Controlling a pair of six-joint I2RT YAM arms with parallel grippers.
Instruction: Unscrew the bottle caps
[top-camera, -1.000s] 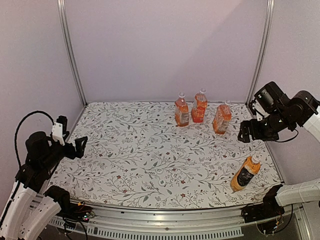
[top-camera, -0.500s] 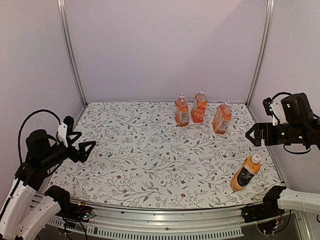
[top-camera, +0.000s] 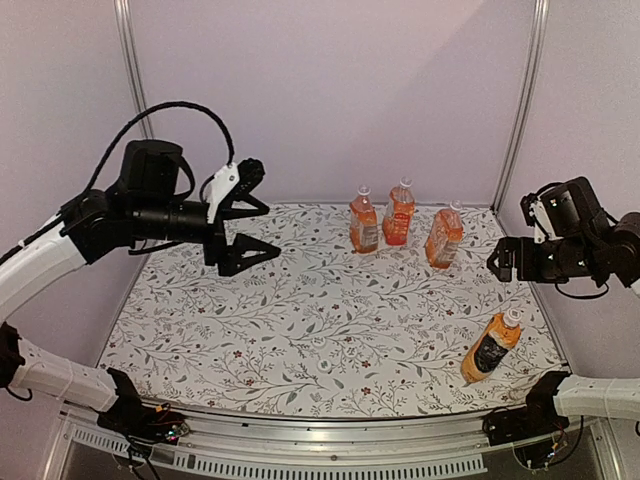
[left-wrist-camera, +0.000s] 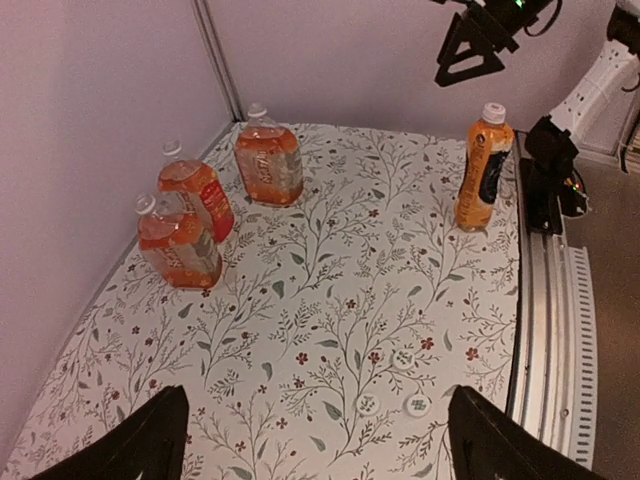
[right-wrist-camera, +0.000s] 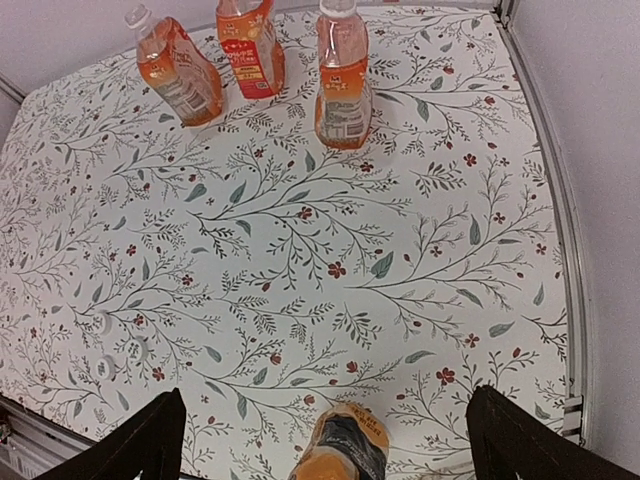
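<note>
Four small white round bottle caps (top-camera: 405, 183) are seated on clear bottles of orange liquid. Three bottles (top-camera: 398, 218) stand grouped at the far edge of the table (top-camera: 300, 320); the dark-labelled bottle (top-camera: 488, 350) stands near the right front corner. The left gripper (top-camera: 262, 228) and right gripper (top-camera: 498, 262) hover above the table, fingers spread, holding nothing.

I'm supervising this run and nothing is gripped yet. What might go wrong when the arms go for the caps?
The three back bottles stand close together, so reaching for one white cap might knock a neighbour over. The dark-labelled bottle stands near the front right edge of the table; a nudge from the right gripper might tip it off.
</note>
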